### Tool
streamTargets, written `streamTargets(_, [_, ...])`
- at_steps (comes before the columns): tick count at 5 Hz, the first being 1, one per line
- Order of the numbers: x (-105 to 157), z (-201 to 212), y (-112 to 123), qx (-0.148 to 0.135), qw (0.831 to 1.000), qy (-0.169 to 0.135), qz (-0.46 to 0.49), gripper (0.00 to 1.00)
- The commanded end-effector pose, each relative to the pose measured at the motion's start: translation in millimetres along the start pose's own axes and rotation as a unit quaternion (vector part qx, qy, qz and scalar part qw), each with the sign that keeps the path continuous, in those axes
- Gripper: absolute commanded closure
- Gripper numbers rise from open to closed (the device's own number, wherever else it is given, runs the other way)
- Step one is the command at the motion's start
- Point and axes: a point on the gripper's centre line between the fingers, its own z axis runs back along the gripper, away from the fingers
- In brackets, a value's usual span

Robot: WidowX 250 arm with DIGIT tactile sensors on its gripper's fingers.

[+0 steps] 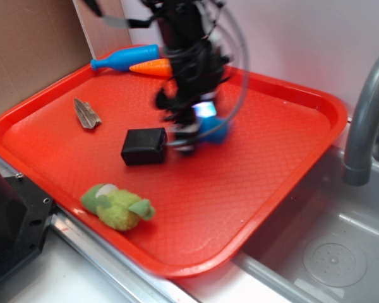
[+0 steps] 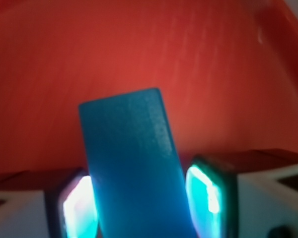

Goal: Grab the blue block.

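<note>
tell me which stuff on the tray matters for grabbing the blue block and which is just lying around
Belongs to the job:
blue block, between the fingers
gripper

Just lying about:
black block
green plush toy
blue bottle-shaped toy
orange carrot
brown scrap
red tray
faucet

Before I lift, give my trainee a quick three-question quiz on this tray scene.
1. True or false: the blue block sits between the pincer fingers.
2. Which is nearest the black block? A) green plush toy B) carrot C) blue block
3. Fill in: everything rests on a red ____.

Key: 1 true; 2 C; 3 tray.
</note>
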Motion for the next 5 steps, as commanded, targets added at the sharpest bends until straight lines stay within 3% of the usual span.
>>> streamTargets(1, [-68.4, 121.5, 8.9, -0.002, 0.966, -0.043, 0.255, 1.0])
streamTargets(2, [-78.4, 156.1, -7.4, 0.01, 0.926, -0.047, 0.373, 1.0])
streamTargets(3, [-68.2, 187.0, -13.4, 0.041, 0.873, -0.052, 0.483, 1.0])
streamTargets(4, [-46.2, 212.3, -8.6, 0.076, 0.808, -0.03, 0.584, 1.0])
streamTargets(5, [-44.6, 216.7, -5.4, 0.082, 0.788, -0.012, 0.611, 1.0])
